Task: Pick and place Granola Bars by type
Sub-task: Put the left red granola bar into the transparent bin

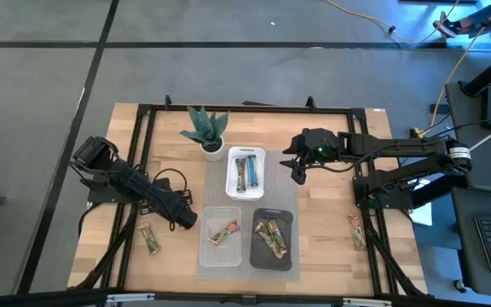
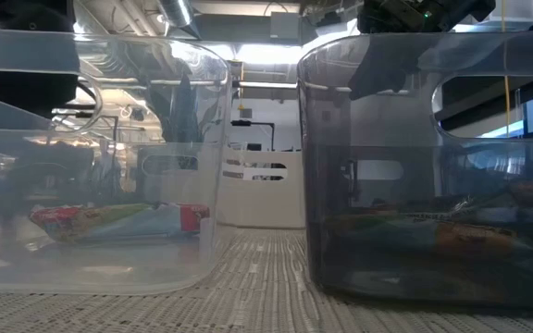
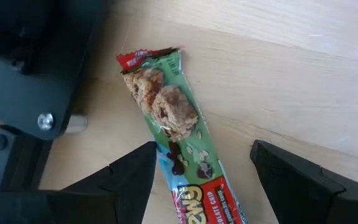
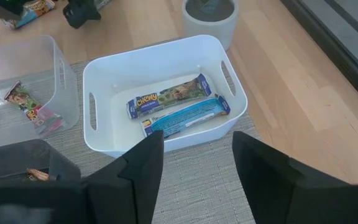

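One granola bar (image 1: 150, 240) in a green-and-red wrapper lies flat on the wood at the near left. In the left wrist view this bar (image 3: 179, 137) shows between the fingers of my open left gripper (image 3: 204, 177), which touch nothing. In the high view my left gripper (image 1: 186, 218) hangs just left of the clear tray (image 1: 203, 247). My right gripper (image 1: 299, 170) hovers open, right of the white tray (image 1: 231, 175), which holds two bars (image 4: 178, 107). Another bar (image 1: 356, 232) lies at the near right.
The clear tray holds one bar (image 1: 223, 233) and the black tray (image 1: 257, 251) two bars (image 1: 273, 238); both stand on a grey mat. A potted plant (image 1: 207, 132) stands by the back left corner of the white tray. A black frame rail (image 3: 36, 93) runs close beside the left bar.
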`<state>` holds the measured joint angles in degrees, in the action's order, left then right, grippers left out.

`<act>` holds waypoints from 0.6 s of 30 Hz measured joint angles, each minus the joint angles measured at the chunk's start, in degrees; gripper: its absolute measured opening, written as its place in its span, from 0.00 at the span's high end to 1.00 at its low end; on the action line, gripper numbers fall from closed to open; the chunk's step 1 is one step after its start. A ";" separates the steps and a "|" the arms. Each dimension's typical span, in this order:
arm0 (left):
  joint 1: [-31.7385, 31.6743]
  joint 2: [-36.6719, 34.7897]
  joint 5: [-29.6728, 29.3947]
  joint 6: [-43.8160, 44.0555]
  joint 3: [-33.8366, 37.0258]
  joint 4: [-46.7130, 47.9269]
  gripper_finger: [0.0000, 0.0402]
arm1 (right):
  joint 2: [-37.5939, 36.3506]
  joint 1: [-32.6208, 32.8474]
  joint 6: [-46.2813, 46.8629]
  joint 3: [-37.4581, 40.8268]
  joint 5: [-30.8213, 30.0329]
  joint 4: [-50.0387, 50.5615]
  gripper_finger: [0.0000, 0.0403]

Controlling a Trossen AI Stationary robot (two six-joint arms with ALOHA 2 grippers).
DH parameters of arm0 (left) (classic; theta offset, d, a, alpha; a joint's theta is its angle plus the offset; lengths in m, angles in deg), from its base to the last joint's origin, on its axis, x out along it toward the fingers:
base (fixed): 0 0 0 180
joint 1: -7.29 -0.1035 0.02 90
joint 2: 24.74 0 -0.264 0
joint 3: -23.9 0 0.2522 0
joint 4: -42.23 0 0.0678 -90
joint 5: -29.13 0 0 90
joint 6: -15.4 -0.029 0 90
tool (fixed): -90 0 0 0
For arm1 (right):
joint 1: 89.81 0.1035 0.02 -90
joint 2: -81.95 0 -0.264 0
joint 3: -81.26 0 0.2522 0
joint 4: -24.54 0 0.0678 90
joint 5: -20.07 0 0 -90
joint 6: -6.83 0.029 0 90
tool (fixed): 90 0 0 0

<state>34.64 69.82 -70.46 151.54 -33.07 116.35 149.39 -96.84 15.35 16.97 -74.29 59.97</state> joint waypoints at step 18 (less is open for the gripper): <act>-0.04 -0.02 -5.54 -17.55 -0.11 -3.15 0.34 | 0.00 0.02 0.51 0.00 0.02 -0.02 0.52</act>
<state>34.60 69.80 -76.00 133.99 -33.17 113.20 149.39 -96.82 15.85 16.97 -74.27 59.95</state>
